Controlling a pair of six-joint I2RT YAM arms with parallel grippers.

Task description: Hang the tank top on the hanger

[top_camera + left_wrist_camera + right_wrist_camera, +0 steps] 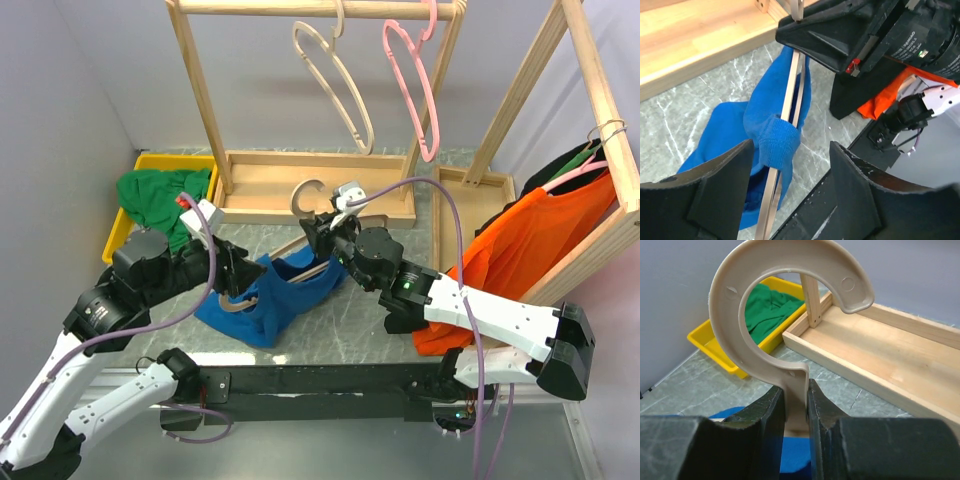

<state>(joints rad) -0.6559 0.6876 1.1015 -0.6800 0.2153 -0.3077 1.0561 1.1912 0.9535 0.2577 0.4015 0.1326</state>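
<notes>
While right claw (796, 400) clamps hanger (727, 325) neck below hook, left claw (787, 192) stands apart, straddling one hanger arm. Tank top (772, 135) on surface (685, 115), fabric edge looped over that arm. Step, by judgement: mid-threading. Next likely needs: pinch loose fabric, draw over other shoulder.

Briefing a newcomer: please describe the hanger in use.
Find the wooden rack; the hanger sits low before its base. Unlike the second beige hanger and pink hanger on the rail, its hook is in the right gripper and the tank top wraps it.
</notes>
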